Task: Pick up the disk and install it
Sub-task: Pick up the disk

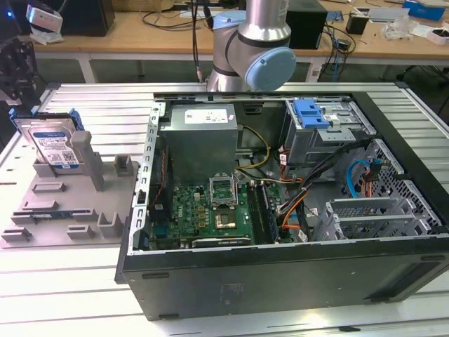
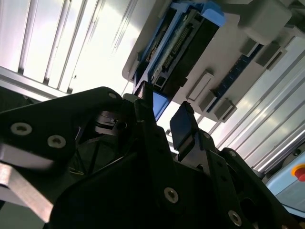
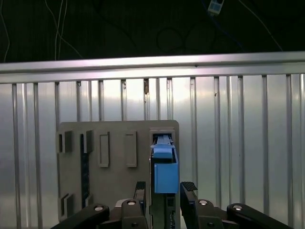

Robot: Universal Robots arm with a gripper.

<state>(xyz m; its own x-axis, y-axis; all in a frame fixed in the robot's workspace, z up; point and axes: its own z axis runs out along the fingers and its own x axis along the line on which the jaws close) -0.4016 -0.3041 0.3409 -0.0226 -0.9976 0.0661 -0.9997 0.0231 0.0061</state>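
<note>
First wrist view: I have the black two-finger gripper [image 3: 164,190] partly open. Its fingers [image 3: 140,190] flank the blue top edge of the disk [image 3: 165,164], a flat silver hard drive in a blue plastic carrier, with a gap on both sides and nothing held.
Where: the disk stands on edge in a slot of the grey plastic fixture tray [image 1: 66,214], at the exterior view's left, well apart from the open black computer case [image 1: 280,288].
Risk: I judge an off-centre squeeze could catch only the carrier and flex it, or tilt the drive so it jams in its slot.
Around: a grey upright post [image 1: 88,154] stands just beside the disk. Inside the case, a grey metal drive cage [image 1: 337,137] carries a blue plastic bracket [image 1: 311,112].
In the way: black, orange and blue cables [image 1: 330,160] drape beside the cage and could snag a carried drive.
</note>
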